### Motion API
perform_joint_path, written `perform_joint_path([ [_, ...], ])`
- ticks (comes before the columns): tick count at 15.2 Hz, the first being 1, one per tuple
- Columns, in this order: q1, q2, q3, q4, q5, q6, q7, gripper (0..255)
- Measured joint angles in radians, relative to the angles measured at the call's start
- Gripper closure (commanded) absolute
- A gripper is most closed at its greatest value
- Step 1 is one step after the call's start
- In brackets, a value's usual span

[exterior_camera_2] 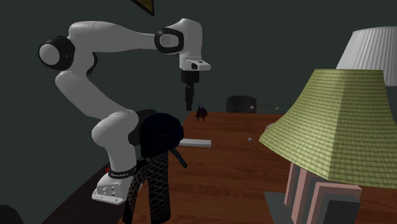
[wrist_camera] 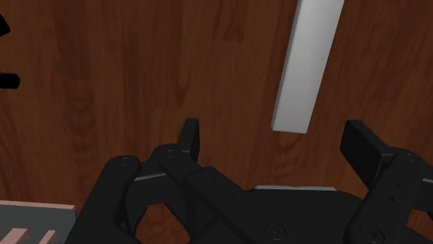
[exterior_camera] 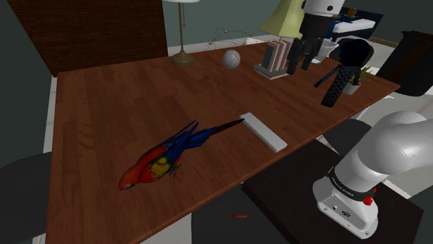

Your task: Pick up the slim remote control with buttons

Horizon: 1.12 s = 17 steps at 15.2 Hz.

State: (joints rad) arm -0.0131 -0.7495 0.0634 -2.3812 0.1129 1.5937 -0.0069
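The slim remote is a plain light-grey bar with no buttons showing, lying flat on the wooden table near the edge closest to the stand. It lies below the hand as a pale strip. My gripper hangs well above the table, open and holding nothing, toward the shoulder view's upper right of the remote. In the wrist view the gripper has its fingers spread wide, and the remote's near end lies just beyond the gap, closer to the other finger.
A red, yellow and blue parrot figure lies with its tail tip touching the remote's end. Behind stand a green-shaded lamp, pink books, a grey ball and a second lamp's base. A black mesh object stands near the gripper.
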Motion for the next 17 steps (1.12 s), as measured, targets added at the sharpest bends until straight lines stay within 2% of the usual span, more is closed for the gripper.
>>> perform_joint_path([
  [2, 0.003, 0.001, 0.007, -0.014, 0.003, 0.015, 0.004, 0],
  [7, 0.035, -0.022, 0.072, -0.152, 0.039, 0.144, 0.041, 0],
  [11, 0.069, -0.015, 0.138, -0.264, 0.077, 0.274, 0.078, 0],
  [17, 0.114, 0.076, 0.24, -0.371, 0.129, 0.488, 0.131, 0],
])
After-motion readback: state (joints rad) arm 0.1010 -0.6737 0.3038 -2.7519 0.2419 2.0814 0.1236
